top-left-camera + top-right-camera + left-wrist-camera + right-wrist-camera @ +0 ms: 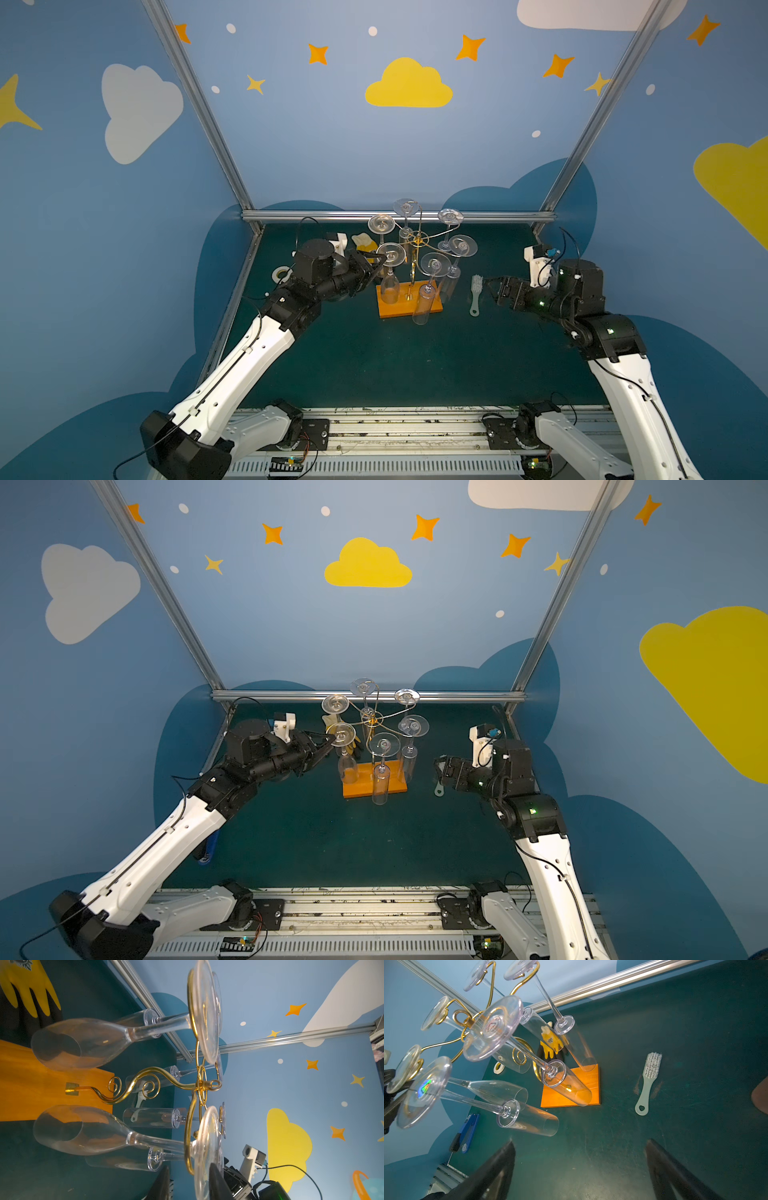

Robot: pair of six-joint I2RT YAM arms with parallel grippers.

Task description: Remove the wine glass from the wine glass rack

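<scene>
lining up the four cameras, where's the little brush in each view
Top view: the brush lies just right of the orange base.
Top view: only its handle end shows, right of the orange base.
Left wrist: small, just past the base edge.
Right wrist: whole brush, beside the base.
Shared landmark: the orange base.

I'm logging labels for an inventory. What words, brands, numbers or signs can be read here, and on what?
No text anywhere is legible.
Moulded triangle mark on a wine glass foot: any characters inside it are too blurred to read.
Iridescent sticker on a second glass foot: unreadable.
White label on the blue tool: too small.
Dark print on the yellow glove: blurred.
</scene>
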